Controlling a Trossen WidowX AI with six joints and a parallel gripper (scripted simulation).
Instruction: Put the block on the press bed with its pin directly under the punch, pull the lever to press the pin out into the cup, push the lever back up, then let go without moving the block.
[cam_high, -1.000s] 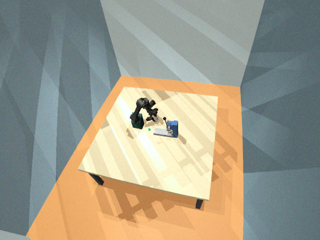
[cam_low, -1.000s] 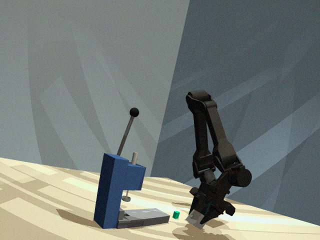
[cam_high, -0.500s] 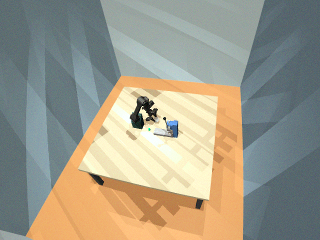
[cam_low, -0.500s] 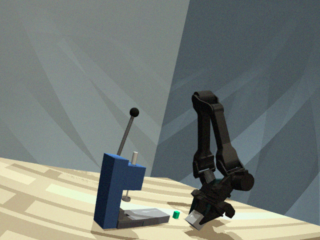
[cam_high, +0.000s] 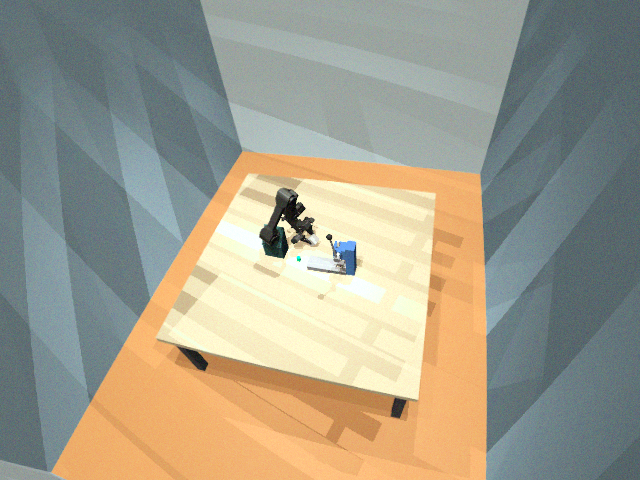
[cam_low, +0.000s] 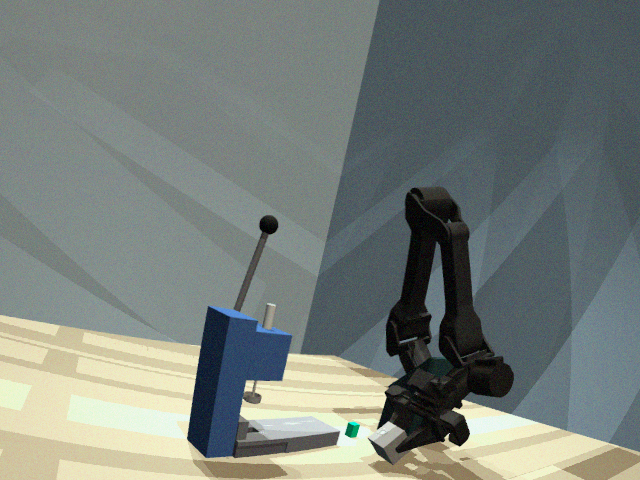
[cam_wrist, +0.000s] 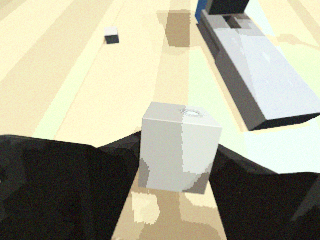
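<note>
My gripper (cam_high: 309, 238) (cam_wrist: 174, 139) is shut on the pale grey block (cam_low: 388, 441) (cam_wrist: 172, 157). The block is tilted in the exterior view, low over the table beside the open end of the press bed (cam_high: 323, 264) (cam_low: 297, 430) (cam_wrist: 272, 75). A round pin mark (cam_wrist: 191, 113) shows on its upper face. The blue press (cam_high: 351, 258) (cam_low: 222, 382) stands at the bed's far end. Its lever is up, with a black knob (cam_high: 329, 237) (cam_low: 268, 224). A pale rod (cam_low: 269, 316) rises from the press head, and a thin rod with a disc (cam_low: 252, 397) shows below it. I cannot make out the cup.
A small green cube (cam_high: 298, 258) (cam_low: 352, 429) lies on the table (cam_high: 289, 320) off the bed's open end, near the arm's base (cam_high: 275, 246). A small cube with a pale top (cam_wrist: 111, 35) shows at the upper left of the wrist view.
</note>
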